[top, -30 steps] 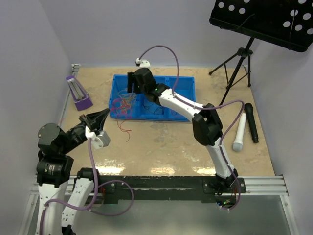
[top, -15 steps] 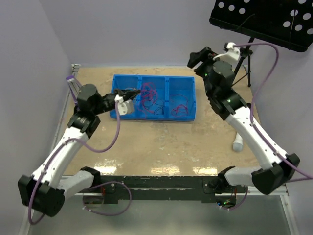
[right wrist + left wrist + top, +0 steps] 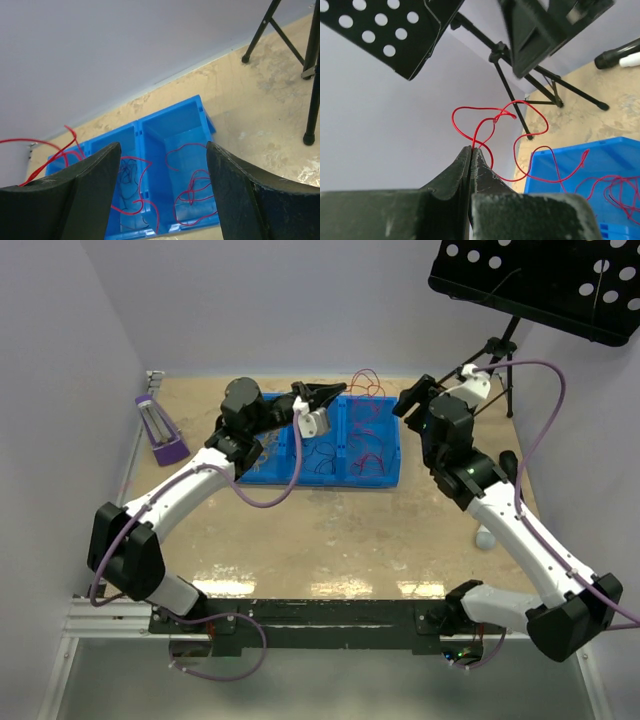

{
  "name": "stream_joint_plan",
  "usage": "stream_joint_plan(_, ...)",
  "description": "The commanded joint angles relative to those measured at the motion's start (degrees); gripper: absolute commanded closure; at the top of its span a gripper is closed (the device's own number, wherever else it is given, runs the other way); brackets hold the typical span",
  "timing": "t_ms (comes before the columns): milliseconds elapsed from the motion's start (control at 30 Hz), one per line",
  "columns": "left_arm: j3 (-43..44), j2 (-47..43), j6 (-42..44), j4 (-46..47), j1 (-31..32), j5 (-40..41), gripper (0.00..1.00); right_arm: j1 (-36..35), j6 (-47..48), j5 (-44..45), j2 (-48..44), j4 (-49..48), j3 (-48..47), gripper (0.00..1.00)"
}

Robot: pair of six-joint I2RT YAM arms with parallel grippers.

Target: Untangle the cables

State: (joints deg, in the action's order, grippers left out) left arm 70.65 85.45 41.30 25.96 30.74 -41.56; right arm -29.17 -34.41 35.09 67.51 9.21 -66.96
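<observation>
Desk (image 3: 330,530): sandy top, with the blue bin (image 3: 330,478) lying across its far half where it was a second ago.
Cables (image 3: 192,185): loose red and dark loops rest in the bin's middle and right compartments. My left arm hides the left one.
Left fingers (image 3: 451,175): clenched on one red cable (image 3: 502,114), raised over the bin's far rim.
Red cable: it loops free in the air past my fingertips, and its tail drops into the bin on the right.
Change: half a second ago these fingers were beside the clump, further left. Now they are carried right and far, with the strand drawn up.
Meaning: I judge one strand is coming free, but its tail lies among other reds, so it is not yet separate.
Right fingers (image 3: 90,180): released and empty, hovering past the bin's far right corner. A second ago they reached into the bin.
Music stand (image 3: 540,285): far right, untouched.
</observation>
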Motion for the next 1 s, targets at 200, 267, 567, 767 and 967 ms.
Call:
stream_joint_plan(200,2.0,9.0,0.4,4.5,2.2,7.9,1.00,0.3,-1.2,3.1,-7.6,-2.1,2.7,0.27)
stream_joint_plan(267,1.5,10.4,0.7,4.3,3.4,9.4,1.00,0.4,-1.5,2.2,-8.2,-2.2,3.2,0.27)
stream_joint_plan(567,9.4,14.0,1.1,-9.9,5.4,19.4,0.31,0.4,-2.1,0.0,-9.7,-0.9,4.4,0.26)
stream_joint_plan(767,11.9,5.2,-2.6,-24.1,5.2,25.7,0.09,0.4,-2.0,-4.3,-8.6,-0.3,4.2,0.24)
stream_joint_plan(967,20.1,0.7,-12.9,-52.2,4.9,40.7,0.00,0.3,-0.8,-11.6,-6.2,0.0,2.9,0.22)
